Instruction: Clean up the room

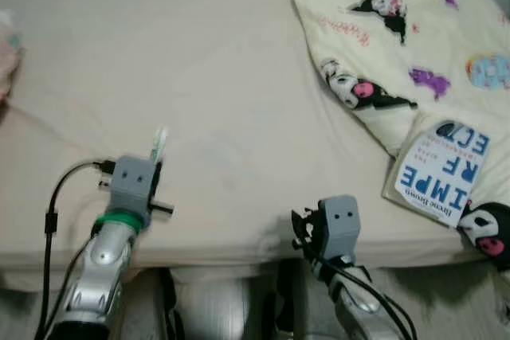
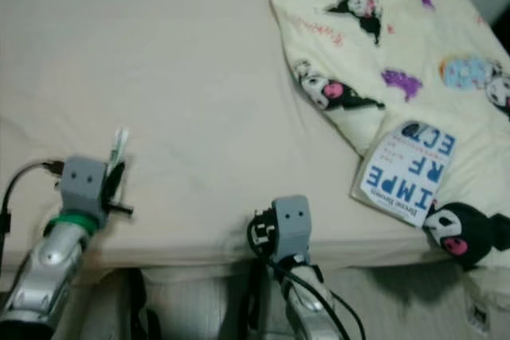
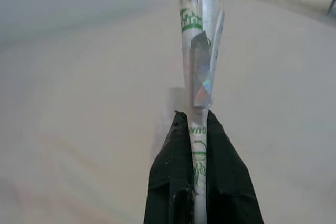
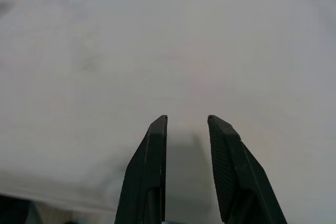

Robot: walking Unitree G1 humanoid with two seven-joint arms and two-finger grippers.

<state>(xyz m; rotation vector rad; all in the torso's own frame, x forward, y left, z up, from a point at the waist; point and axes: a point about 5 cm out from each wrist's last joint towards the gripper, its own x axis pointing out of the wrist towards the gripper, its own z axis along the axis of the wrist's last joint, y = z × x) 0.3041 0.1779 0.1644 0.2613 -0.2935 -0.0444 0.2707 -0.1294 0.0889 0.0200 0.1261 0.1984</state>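
My left gripper is shut on a thin white wrapper with green print, held just above the beige bed sheet near its front edge. The wrapper sticks out past the fingertips, crumpled and silvery at its far end. My right gripper rests on the sheet at the bed's front edge, open with nothing between its fingers. Its grey wrist block sits low in the middle of the eye views.
A cream blanket with cartoon characters covers the bed's right side. A white book with blue letters lies on it near the front right. Something pink lies at the far left edge. The floor lies below the bed's front edge.
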